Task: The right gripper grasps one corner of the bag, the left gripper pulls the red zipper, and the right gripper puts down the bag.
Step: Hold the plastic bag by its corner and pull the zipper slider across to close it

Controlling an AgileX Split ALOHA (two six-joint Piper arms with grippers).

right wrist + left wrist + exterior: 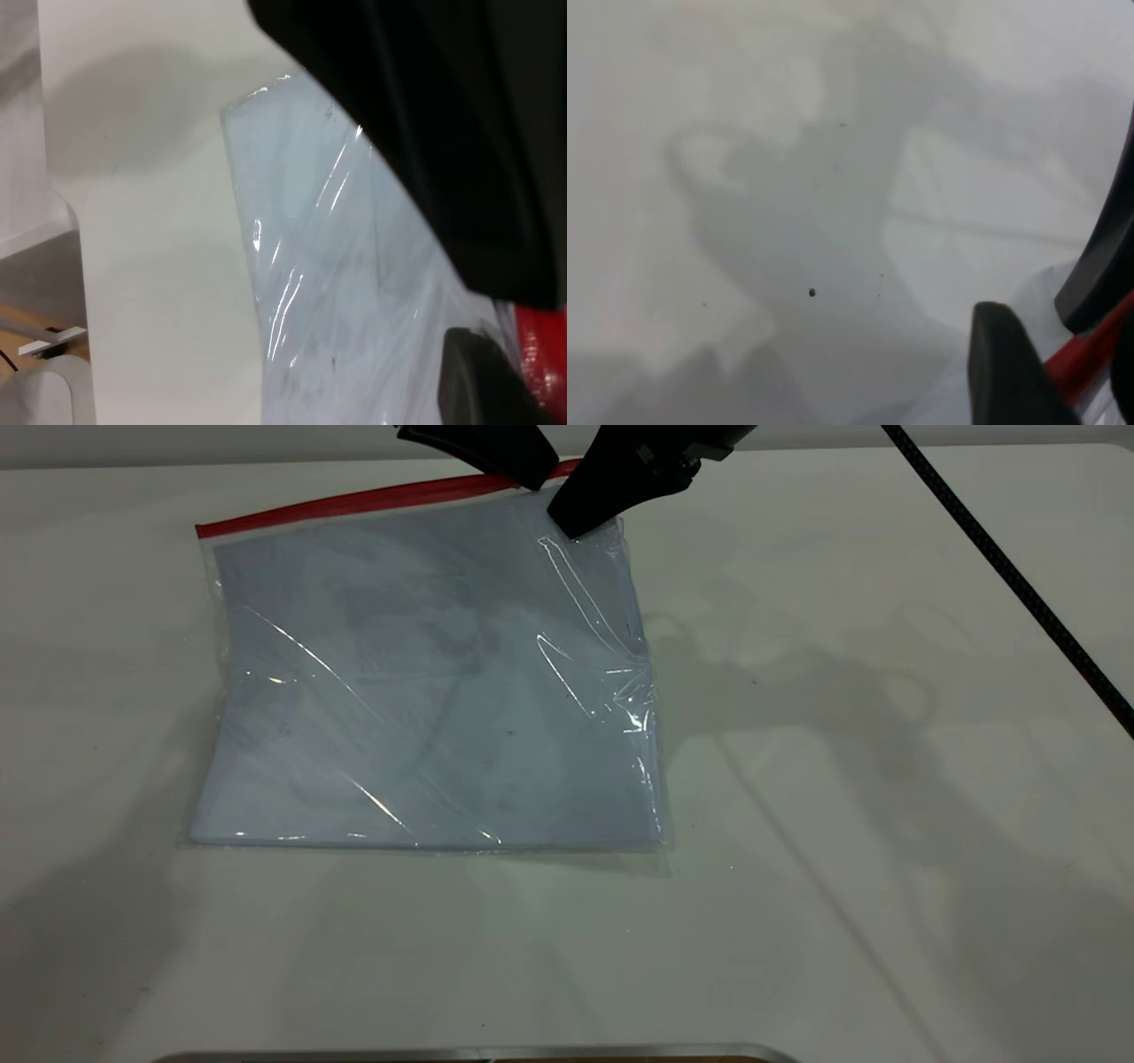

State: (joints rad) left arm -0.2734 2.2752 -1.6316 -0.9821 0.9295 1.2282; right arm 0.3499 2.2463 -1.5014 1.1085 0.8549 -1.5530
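The bag (425,691), a clear pouch with white sheets inside, is held up over the white table (842,824). The red zipper (354,503) runs along its far edge. My right gripper (578,524) is shut on the bag's far right corner, and the plastic below it is creased. In the right wrist view the bag (337,292) passes between the right gripper's (496,319) fingers, with the red zipper (540,363) beside them. My left gripper (530,480) sits at the zipper's right end. In the left wrist view the left gripper (1085,372) is still partly open at the red zipper (1090,350).
A black cable (1010,567) crosses the table's far right. A metal edge (478,1054) shows at the table's near side. In the right wrist view the table's edge (75,266) drops off to grey fittings.
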